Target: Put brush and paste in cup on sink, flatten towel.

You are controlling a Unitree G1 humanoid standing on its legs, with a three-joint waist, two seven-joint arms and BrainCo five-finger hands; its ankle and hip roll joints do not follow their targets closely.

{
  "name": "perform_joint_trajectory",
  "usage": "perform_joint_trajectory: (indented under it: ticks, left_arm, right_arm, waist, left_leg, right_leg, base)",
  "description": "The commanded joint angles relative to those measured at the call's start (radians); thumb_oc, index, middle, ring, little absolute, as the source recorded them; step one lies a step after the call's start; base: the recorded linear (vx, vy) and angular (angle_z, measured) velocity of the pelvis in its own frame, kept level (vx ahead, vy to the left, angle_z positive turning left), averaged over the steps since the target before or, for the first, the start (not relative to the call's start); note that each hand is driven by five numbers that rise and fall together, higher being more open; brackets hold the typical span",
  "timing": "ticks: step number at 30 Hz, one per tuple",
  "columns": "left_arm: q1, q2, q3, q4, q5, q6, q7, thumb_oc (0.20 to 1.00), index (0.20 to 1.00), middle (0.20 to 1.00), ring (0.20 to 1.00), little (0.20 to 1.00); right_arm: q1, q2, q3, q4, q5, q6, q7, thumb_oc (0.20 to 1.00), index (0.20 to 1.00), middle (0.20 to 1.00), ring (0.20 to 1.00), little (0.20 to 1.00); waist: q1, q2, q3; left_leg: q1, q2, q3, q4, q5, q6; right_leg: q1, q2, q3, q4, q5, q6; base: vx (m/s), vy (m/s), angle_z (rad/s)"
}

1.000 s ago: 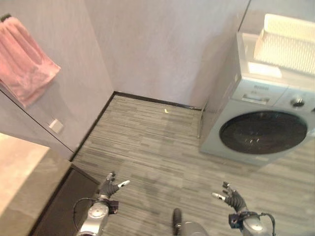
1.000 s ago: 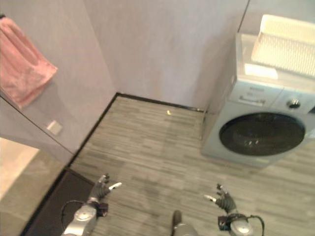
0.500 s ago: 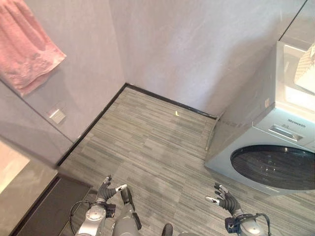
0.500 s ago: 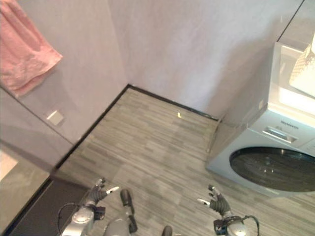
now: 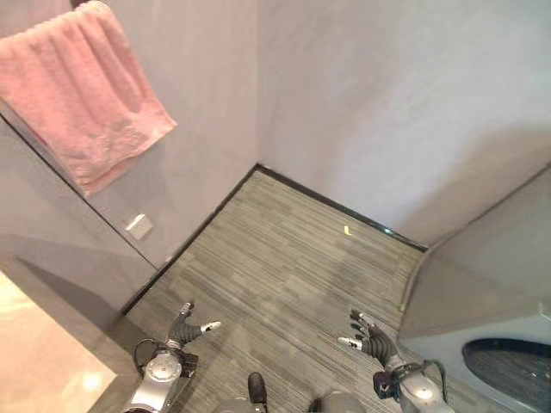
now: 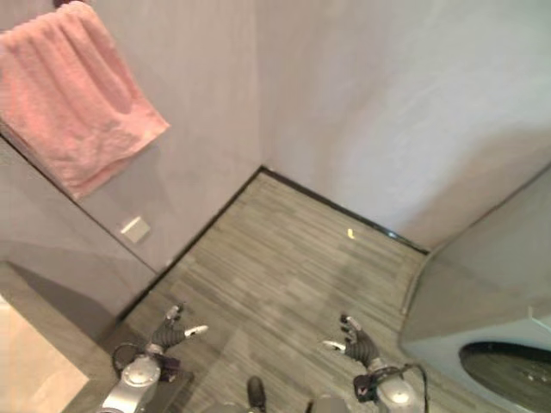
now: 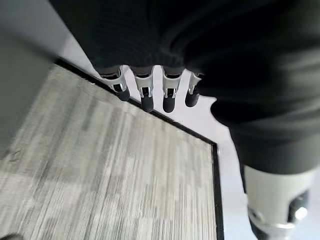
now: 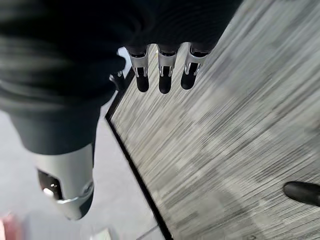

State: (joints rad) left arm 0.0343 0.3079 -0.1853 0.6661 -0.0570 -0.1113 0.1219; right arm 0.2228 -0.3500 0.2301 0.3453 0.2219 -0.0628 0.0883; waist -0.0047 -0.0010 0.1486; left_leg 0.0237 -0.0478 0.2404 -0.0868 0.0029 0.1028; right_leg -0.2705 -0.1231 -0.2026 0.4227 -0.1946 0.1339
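Towel [image 5: 86,90], pink, hangs on the wall high above the grey plank floor [image 5: 284,258], its lower edge slanted and well above a small wall plate [image 5: 138,226]. Far below the towel, the left hand [image 5: 184,327] hovers over the floor with fingers straight and relaxed, holding nothing. The right hand [image 5: 368,334] hovers further from the towel, beside the washing machine [image 5: 491,344], fingers likewise loosely extended and empty.
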Motion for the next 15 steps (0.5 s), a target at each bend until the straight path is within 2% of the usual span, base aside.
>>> perform_joint_trajectory:
  ticks: [1,2,3,5,6,7,8,10,13,15]
  left_arm:
    - [-0.007,0.056,-0.019,-0.017,0.053,-0.030,-0.006,1.000,1.000,1.000,1.000,1.000]
    - [-0.015,0.049,-0.029,-0.001,0.062,-0.032,-0.006,1.000,1.000,1.000,1.000,1.000]
    - [-0.015,0.048,-0.029,0.000,0.063,-0.033,-0.006,1.000,1.000,1.000,1.000,1.000]
    - [-0.030,0.038,-0.052,0.012,0.076,-0.035,-0.011,1.000,1.000,1.000,1.000,1.000]
    - [-0.038,0.037,-0.065,0.011,0.084,-0.035,-0.013,1.000,1.000,1.000,1.000,1.000]
    - [-0.040,0.034,-0.074,0.013,0.087,-0.037,-0.015,1.000,1.000,1.000,1.000,1.000]
    - [-0.048,0.028,-0.085,0.030,0.094,-0.037,-0.010,1.000,1.000,1.000,1.000,1.000]
    - [-0.049,0.017,-0.093,0.041,0.092,-0.035,-0.014,1.000,1.000,1.000,1.000,1.000]
    - [-0.053,0.007,-0.095,0.053,0.085,-0.030,-0.005,1.000,1.000,1.000,1.000,1.000]
    - [-0.053,0.005,-0.093,0.047,0.067,-0.029,-0.007,1.000,1.000,1.000,1.000,1.000]
  right_arm:
    - [0.018,0.005,-0.030,-0.045,0.032,-0.034,-0.011,1.000,1.000,1.000,1.000,1.000]
    - [0.029,0.007,-0.034,-0.048,0.031,-0.038,-0.010,1.000,1.000,1.000,1.000,1.000]
    - [0.029,0.006,-0.035,-0.048,0.031,-0.038,-0.010,1.000,1.000,1.000,1.000,1.000]
    - [0.052,0.008,-0.042,-0.064,0.028,-0.038,-0.009,1.000,1.000,1.000,1.000,1.000]
    - [0.062,0.006,-0.045,-0.069,0.028,-0.039,-0.006,1.000,1.000,1.000,1.000,1.000]
    - [0.071,0.006,-0.047,-0.073,0.026,-0.037,-0.006,1.000,1.000,1.000,1.000,1.000]
    - [0.079,0.002,-0.045,-0.074,0.016,-0.038,-0.005,1.000,1.000,1.000,1.000,1.000]
    - [0.087,0.001,-0.045,-0.073,0.011,-0.035,-0.002,1.000,1.000,1.000,1.000,1.000]
    - [0.072,-0.008,-0.040,-0.057,0.019,-0.034,0.002,1.000,1.000,1.000,1.000,1.000]
    - [0.062,-0.031,-0.038,-0.068,0.031,-0.034,0.007,1.000,1.000,1.000,1.000,1.000]
  waist:
    - [-0.026,-0.045,0.014]
    - [-0.041,-0.048,0.016]
    - [-0.043,-0.044,0.017]
    - [-0.071,-0.040,0.022]
    - [-0.086,-0.041,0.023]
    - [-0.094,-0.037,0.026]
    - [-0.106,-0.039,0.025]
    - [-0.104,-0.044,0.015]
    - [-0.106,-0.035,-0.009]
    - [-0.099,-0.035,-0.013]
  left_leg:
    - [0.009,0.034,0.022,0.000,0.027,-0.098]
    - [0.034,0.020,-0.012,0.000,0.010,-0.098]
    - [0.037,0.022,-0.015,0.000,0.007,-0.098]
    - [0.071,0.009,-0.070,0.000,-0.014,-0.100]
    - [0.083,0.000,-0.106,0.000,-0.019,-0.102]
    - [0.097,-0.002,-0.127,0.000,-0.032,-0.103]
    - [0.109,-0.007,-0.156,0.000,-0.032,-0.103]
    - [0.128,-0.012,-0.181,0.003,-0.048,-0.103]
    - [0.139,0.011,-0.220,0.056,-0.051,-0.119]
    - [0.108,0.019,-0.232,0.193,-0.033,-0.153]
  right_leg:
    - [0.100,0.055,0.074,-0.294,0.254,0.021]
    - [0.057,0.065,0.115,-0.357,0.293,0.029]
    - [0.063,0.067,0.112,-0.360,0.293,0.029]
    - [0.004,0.079,0.182,-0.397,0.334,0.046]
    - [-0.015,0.089,0.251,-0.417,0.350,0.056]
    - [-0.011,0.087,0.259,-0.418,0.357,0.062]
    - [-0.015,0.099,0.298,-0.402,0.367,0.071]
    - [0.027,0.087,0.279,-0.415,0.374,0.058]
    - [0.059,0.107,0.262,-0.392,0.352,0.031]
    - [0.097,0.116,0.239,-0.389,0.327,0.000]
  base:
    - [0.31,0.004,0.63]
    - [0.31,0.006,0.72]
    - [0.33,-0.004,0.92]
    - [0.31,-0.024,0.67]
    - [0.31,-0.024,0.71]
    - [0.32,-0.035,1.31]
    - [0.34,-0.064,1.63]
    - [0.26,-0.083,1.33]
    - [0.26,-0.136,0.63]
    - [0.26,-0.167,0.56]
